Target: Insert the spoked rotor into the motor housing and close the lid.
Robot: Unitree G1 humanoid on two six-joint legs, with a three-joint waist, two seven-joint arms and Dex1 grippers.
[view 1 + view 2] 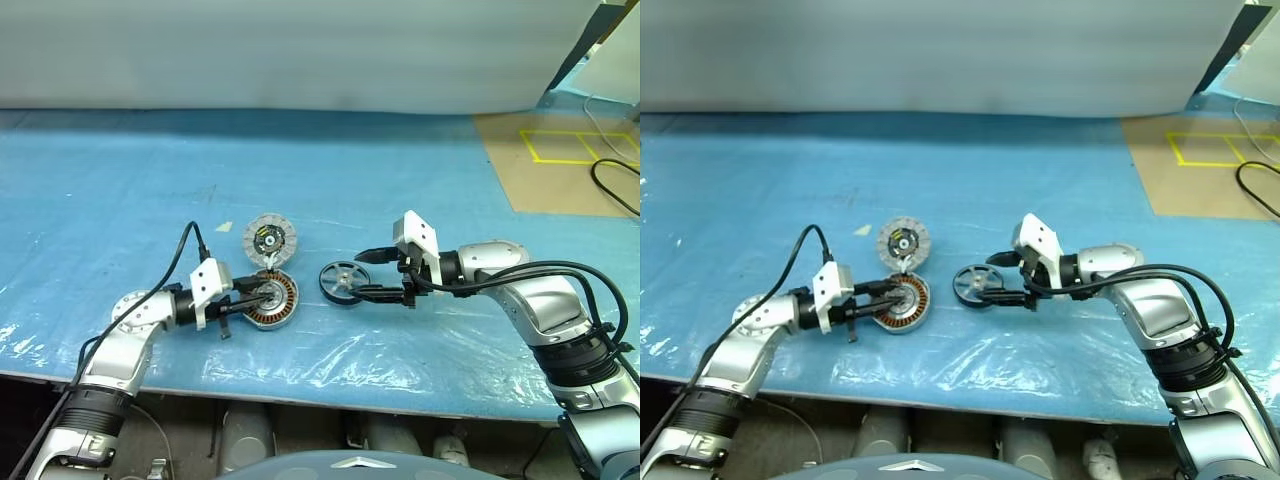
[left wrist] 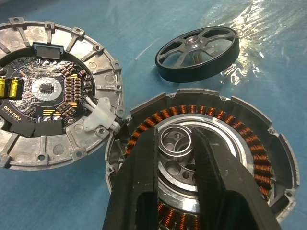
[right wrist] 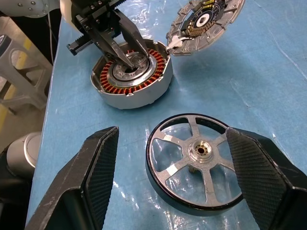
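Three motor parts lie on the blue plastic-covered desk (image 1: 420, 160), low and centre in the head views. The motor housing (image 3: 132, 79) is a shallow silvery cup with a ring of copper-coloured windings around a bright central hub; it sits left of centre. The lid (image 2: 53, 91) lies flat and open just behind the housing, joined to it at the rim by a pale link and short wires, with its inner face up: a silvery ribbed ring around a dark circuit board with two yellow parts. The spoked rotor (image 3: 199, 163) rests flat on the desk just to the right of the housing, apart from it: a black rim, silvery spokes and a small brass-toned hub.

The left tool (image 2: 175, 158) reaches in from the left over the housing, its two black fingers (image 2: 139, 182) narrowly apart and set on either side of the small ring at the housing's centre; whether they press it I cannot tell. The right tool (image 3: 170, 163) comes in from the right with its fingers spread wide, one on each side of the rotor's rim; contact with the rim cannot be made out.
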